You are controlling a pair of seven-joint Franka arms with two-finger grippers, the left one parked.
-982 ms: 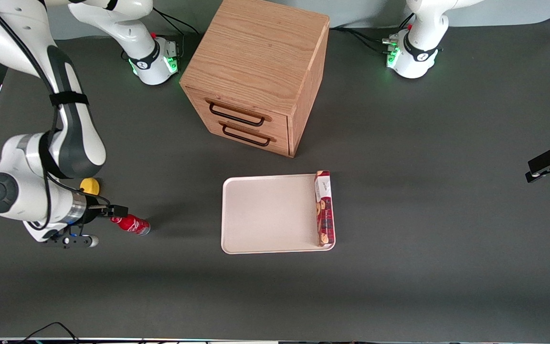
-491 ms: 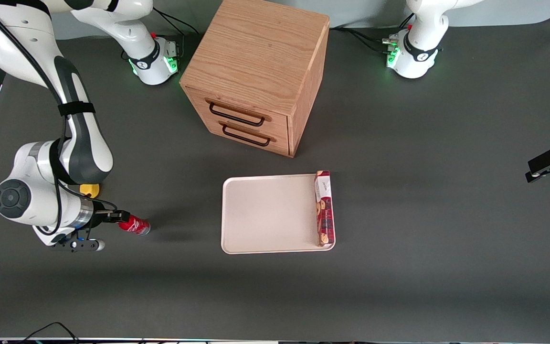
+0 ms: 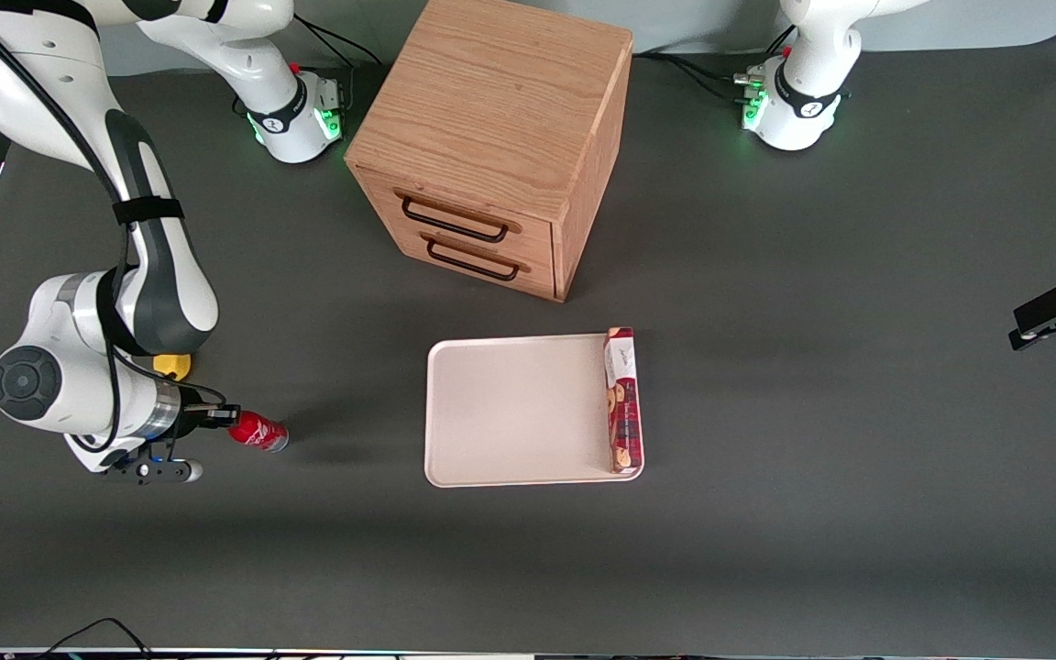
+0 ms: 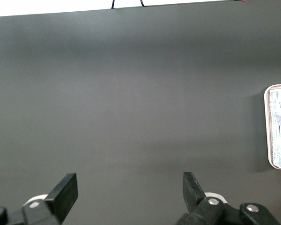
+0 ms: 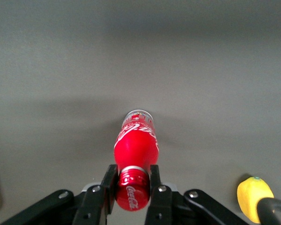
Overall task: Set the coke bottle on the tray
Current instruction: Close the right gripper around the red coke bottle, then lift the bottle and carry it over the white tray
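The coke bottle [image 3: 258,432] is small and red with a red cap and a silvery base. It stands upright near the working arm's end of the table. My right gripper [image 3: 221,420] is at its cap end. In the right wrist view the gripper [image 5: 132,177] has both fingers pressed against the cap of the bottle [image 5: 136,143]. The cream-white tray lies flat in front of the drawer cabinet, well apart from the bottle.
A long red cookie box [image 3: 621,399] lies on the tray's edge toward the parked arm. A wooden drawer cabinet [image 3: 491,137] stands farther from the front camera than the tray. A yellow lemon [image 3: 172,365] sits beside my wrist and also shows in the right wrist view [image 5: 254,197].
My right gripper has moved toward the bottle and onto its cap end. The arm now covers more of the lemon. The bottle, tray and box have kept their places.
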